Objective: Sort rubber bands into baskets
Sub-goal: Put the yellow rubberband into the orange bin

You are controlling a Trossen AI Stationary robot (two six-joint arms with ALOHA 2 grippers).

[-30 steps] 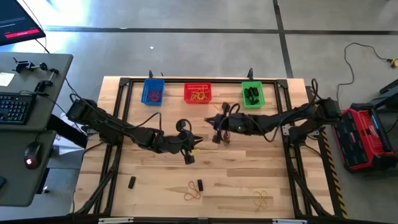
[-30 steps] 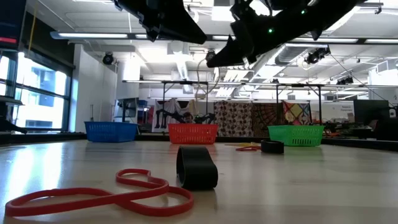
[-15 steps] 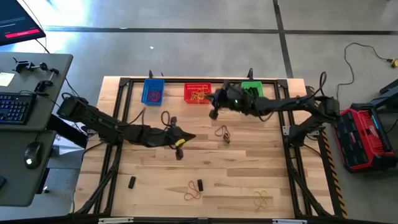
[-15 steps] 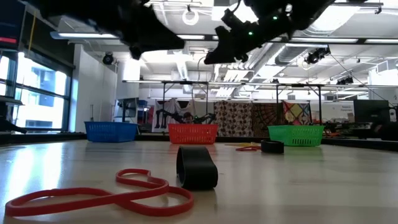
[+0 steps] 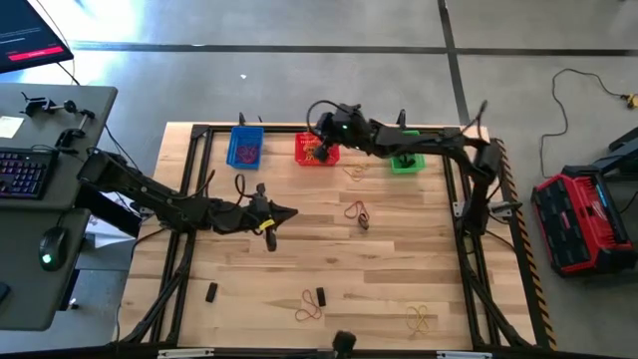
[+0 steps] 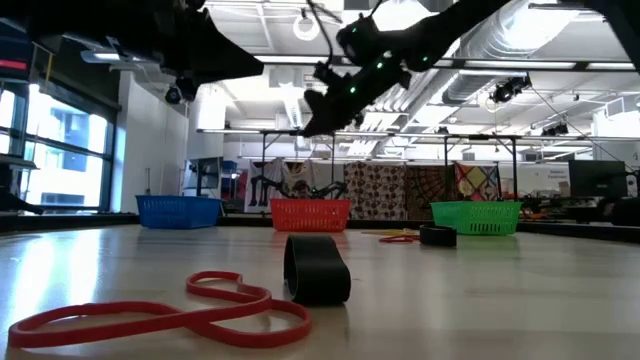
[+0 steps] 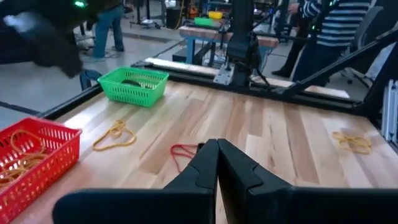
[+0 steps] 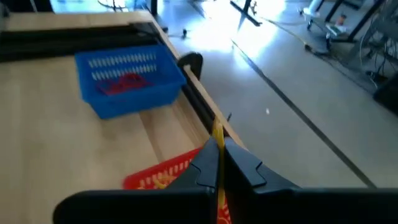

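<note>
Tabletop: red basket (image 5: 317, 150) holds yellow bands; right end effector (image 5: 321, 152) pinches one.

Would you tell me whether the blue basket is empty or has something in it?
Not empty: the blue basket holds reddish rubber bands, visible in the right wrist view and from above.

Open industrial lab: ceiling ducts (image 6: 520, 45), concrete floor (image 5: 329, 70), computer desk (image 5: 45, 199).
</note>
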